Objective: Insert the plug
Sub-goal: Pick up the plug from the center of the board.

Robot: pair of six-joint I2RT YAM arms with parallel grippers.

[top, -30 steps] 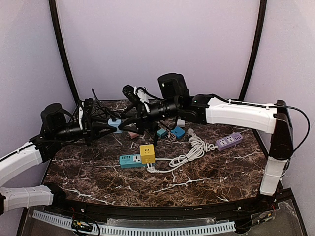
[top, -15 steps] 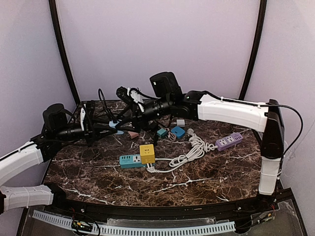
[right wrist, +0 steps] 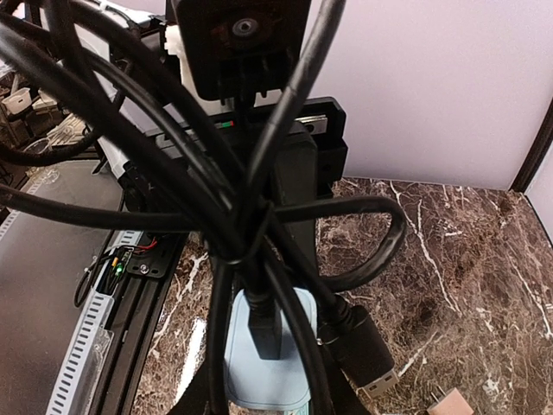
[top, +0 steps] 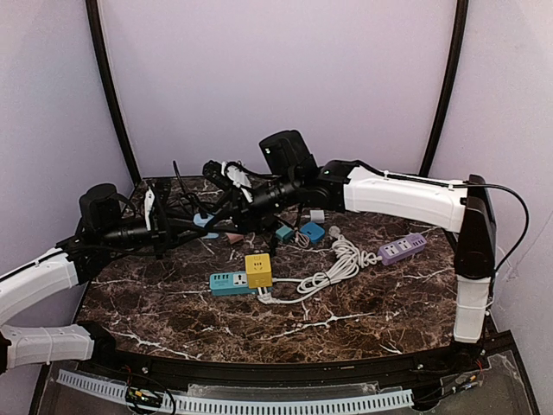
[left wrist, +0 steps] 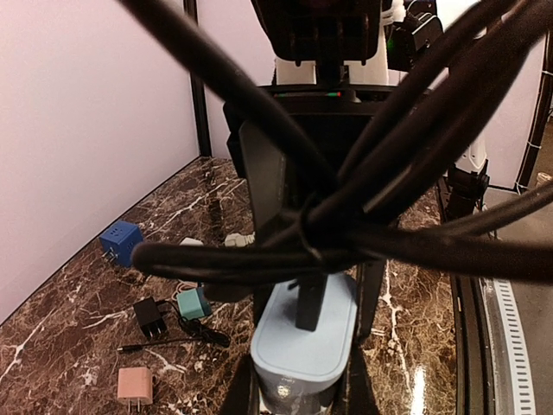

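From my station, both arms reach to the far left of the marble table [top: 363, 316] and meet tip to tip there. The left gripper [top: 192, 225] has a light-blue socket block [left wrist: 302, 346] wedged between its fingers, which press on it from both sides in the left wrist view. A black plug [right wrist: 263, 328] stands upright on the block's top face, its lower end touching the blue plastic; I cannot tell whether it is seated in a socket. A thick bundle of black cables [right wrist: 233, 199] crosses in front of both wrist cameras and covers the right gripper [top: 229, 214], so I cannot tell whether its fingers are spread or pressed together. A loose black connector [right wrist: 371, 367] hangs just beside the block. Nearer the middle of the table lies a teal power strip [top: 225, 283] with a yellow cube socket [top: 257, 269] on its right end, a coiled white cable [top: 337, 264] beside it, and a purple power strip [top: 403, 248] farther right. A pink adapter [left wrist: 134, 385], a blue cube [left wrist: 119, 242] and a teal cube [left wrist: 194, 303] sit on the marble near the block.
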